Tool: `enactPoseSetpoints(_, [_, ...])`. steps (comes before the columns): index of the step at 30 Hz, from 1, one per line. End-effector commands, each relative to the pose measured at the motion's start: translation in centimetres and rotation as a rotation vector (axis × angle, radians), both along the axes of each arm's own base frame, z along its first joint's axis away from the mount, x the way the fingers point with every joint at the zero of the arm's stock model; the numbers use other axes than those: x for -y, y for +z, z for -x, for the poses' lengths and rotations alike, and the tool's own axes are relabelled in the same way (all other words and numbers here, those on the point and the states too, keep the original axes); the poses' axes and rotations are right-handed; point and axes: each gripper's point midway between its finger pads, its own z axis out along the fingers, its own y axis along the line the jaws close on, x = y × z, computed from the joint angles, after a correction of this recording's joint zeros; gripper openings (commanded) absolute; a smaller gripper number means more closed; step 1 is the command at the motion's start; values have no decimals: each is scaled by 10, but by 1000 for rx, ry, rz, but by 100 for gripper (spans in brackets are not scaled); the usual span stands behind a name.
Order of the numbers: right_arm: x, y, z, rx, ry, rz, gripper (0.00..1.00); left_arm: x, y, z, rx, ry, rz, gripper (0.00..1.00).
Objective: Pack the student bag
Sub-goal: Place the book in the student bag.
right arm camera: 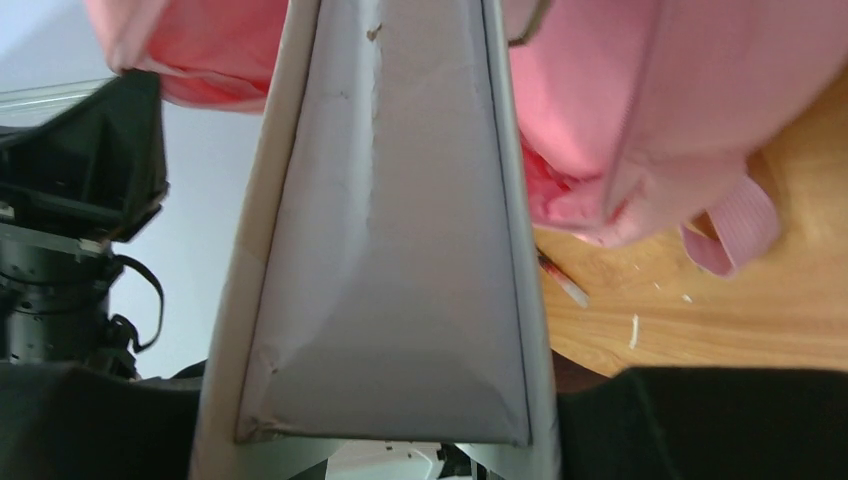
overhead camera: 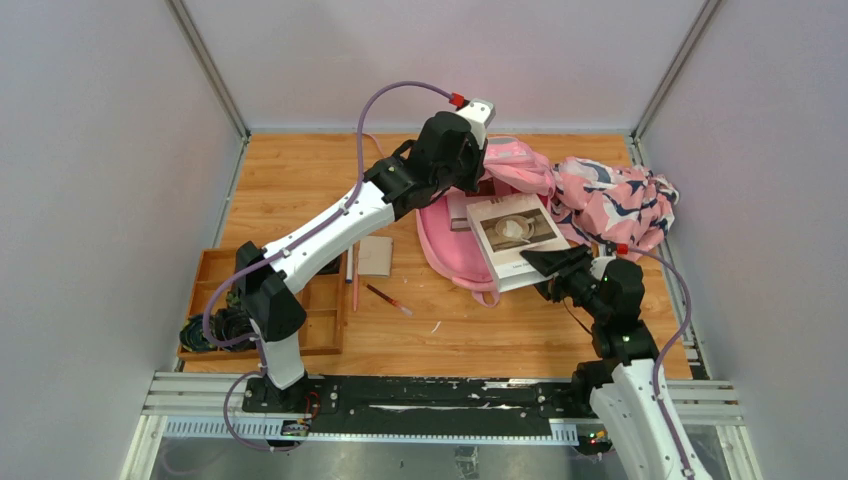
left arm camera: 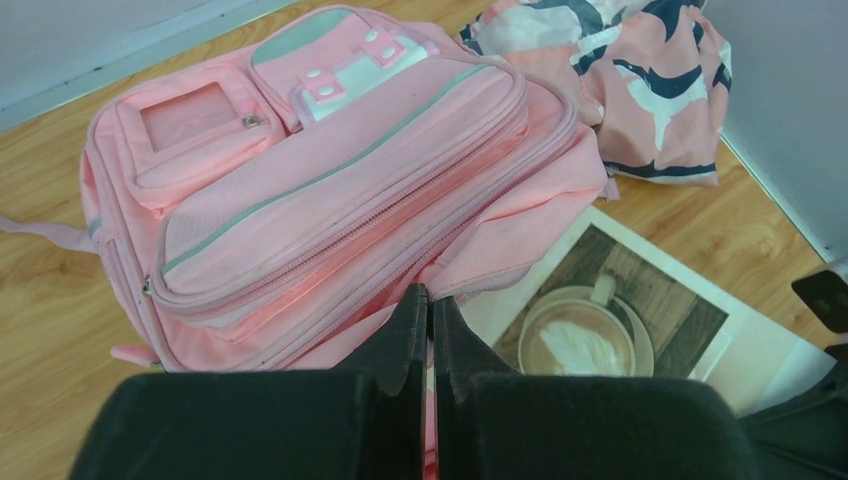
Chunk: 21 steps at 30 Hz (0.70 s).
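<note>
Wooden table (overhead camera: 300, 170) within grey walls (overhead camera: 100, 150) bears student bag (left arm camera: 300, 200).

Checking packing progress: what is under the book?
The pink student bag lies under the book, held by the right pincer. Whether its opening sits beneath is covered.

The student bag (left arm camera: 330, 190), a pink backpack with grey-trimmed zipped front pockets and a white-pink patch, lies front-up on the table's (overhead camera: 300, 180) far middle
</note>
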Motion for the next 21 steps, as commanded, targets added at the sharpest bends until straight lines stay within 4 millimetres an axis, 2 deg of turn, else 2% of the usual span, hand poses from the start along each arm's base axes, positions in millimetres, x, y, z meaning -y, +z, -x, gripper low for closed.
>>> enactPoseSetpoints(1, [-3,47,-34,174,-54,17,17,6,67,4,132,-29,155,0])
enactPoseSetpoints(5, [-23,46,-57,174,-67,64,17,5,75,5,146,-47,125,0])
enactPoseSetpoints(8, [-42,39,-76,162,-56,85,12,9,75,13,135,-89,137,0])
enactPoseSetpoints(9, [-46,30,-84,140,-68,100,11,9,76,14,133,-97,129,0])
enactPoseSetpoints(10, [-49,31,-91,162,-83,106,9,9,74,16,123,-110,116,0])
enactPoseSetpoints(16, [-41,14,-128,151,-240,242,11,8,86,36,110,-191,131,0])
enactPoseSetpoints(18, [-43,7,-144,117,-235,327,12,8,93,43,112,-219,156,0])
enactPoseSetpoints(21, [-55,3,-165,101,-233,325,11,8,101,51,111,-249,174,0])
